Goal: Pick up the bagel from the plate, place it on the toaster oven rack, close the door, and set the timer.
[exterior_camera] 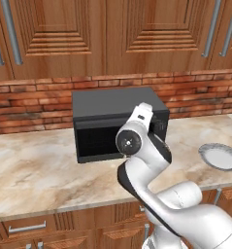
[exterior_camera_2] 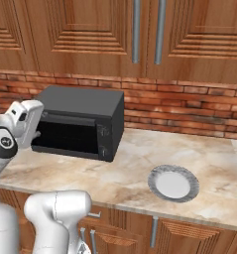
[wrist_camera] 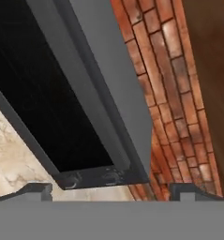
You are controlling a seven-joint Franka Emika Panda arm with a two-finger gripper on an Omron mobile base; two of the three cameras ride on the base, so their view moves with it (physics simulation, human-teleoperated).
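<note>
Spread wide, the jaws of the white arm's two-finger gripper (wrist_camera: pixel 111 191) grip nothing, their dark tips well apart before the black box-shaped toaster oven (exterior_camera_2: pixel 80 128); its flat black glass-windowed door (exterior_camera_2: pixel 68 137) stands shut; the round white grey-rimmed plate (exterior_camera_2: pixel 173 183) lies bare on the marbled counter (exterior_camera_2: pixel 125 173), well right of the oven; I cannot see the bagel.

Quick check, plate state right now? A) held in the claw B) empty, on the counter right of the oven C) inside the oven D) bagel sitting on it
B. The plate lies bare on the marble counter to the right of the toaster oven, with no bagel on it, and the left base view shows the same empty plate near its right edge.
</note>
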